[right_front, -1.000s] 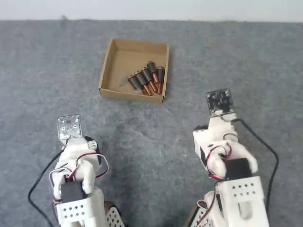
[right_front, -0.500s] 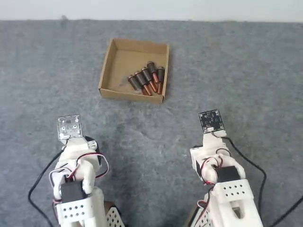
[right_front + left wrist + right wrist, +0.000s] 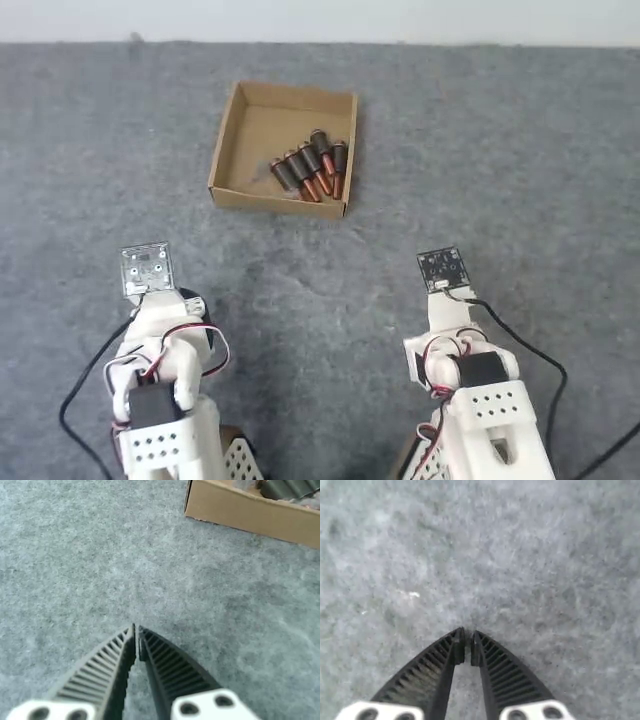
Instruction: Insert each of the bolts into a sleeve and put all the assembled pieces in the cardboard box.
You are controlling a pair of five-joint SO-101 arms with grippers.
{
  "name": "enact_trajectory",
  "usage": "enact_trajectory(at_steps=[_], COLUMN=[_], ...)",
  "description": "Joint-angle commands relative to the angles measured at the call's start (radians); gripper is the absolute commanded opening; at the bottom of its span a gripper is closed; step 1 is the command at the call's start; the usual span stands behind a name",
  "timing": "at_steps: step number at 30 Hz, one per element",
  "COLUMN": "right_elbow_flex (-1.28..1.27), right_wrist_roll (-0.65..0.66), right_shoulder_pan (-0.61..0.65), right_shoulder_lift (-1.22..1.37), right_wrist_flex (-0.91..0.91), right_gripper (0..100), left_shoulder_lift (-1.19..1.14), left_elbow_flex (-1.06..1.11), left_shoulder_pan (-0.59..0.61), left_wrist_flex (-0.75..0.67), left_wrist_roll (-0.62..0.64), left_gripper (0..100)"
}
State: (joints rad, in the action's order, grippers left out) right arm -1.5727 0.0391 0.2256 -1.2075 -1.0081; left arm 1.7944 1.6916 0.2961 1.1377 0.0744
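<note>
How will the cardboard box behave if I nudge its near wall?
Probably light: the cardboard box is shallow and thin-walled, so it should slide rather than tip, though the fuzzy grey mat may drag on it. Its wall likely flexes under a firm push. The assembled pieces lie loose inside, bunched to one side, so they may roll.

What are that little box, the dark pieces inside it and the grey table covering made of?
The box looks like plain matte brown cardboard. The pieces look metal: dark sleeves with shiny coppery ends, though the sleeves might be plastic. The covering seems felt or short carpet, fuzzy and mottled.
</note>
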Motion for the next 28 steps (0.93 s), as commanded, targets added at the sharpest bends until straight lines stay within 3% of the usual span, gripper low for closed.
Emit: enact_trajectory(at_steps=[1, 13, 25, 28], right_elbow_flex=[0.021, 0.014, -0.110, -0.110], right_wrist_roll=[0.023, 0.023, 0.021, 0.021], right_shoulder_pan=[-0.008, -0.012, -0.007, -0.008], right_shoulder_lift=[-0.001, -0.022, -0.595, -0.608], right_wrist_flex=[-0.013, -0.018, -0.275, -0.302], right_gripper=[0.6, 0.6, 0.6, 0.6], left_shoulder_lift=[-0.002, -0.002, -0.002, -0.002], left_elbow_flex=[-0.005, -0.005, -0.005, -0.005], left_shoulder_pan=[0.005, 0.003, 0.003, 0.003], left_wrist_flex=[0.006, 0.006, 0.006, 0.006], left_wrist_roll=[-0.002, -0.002, -0.002, -0.002], left_gripper=[1, 1, 1, 1])
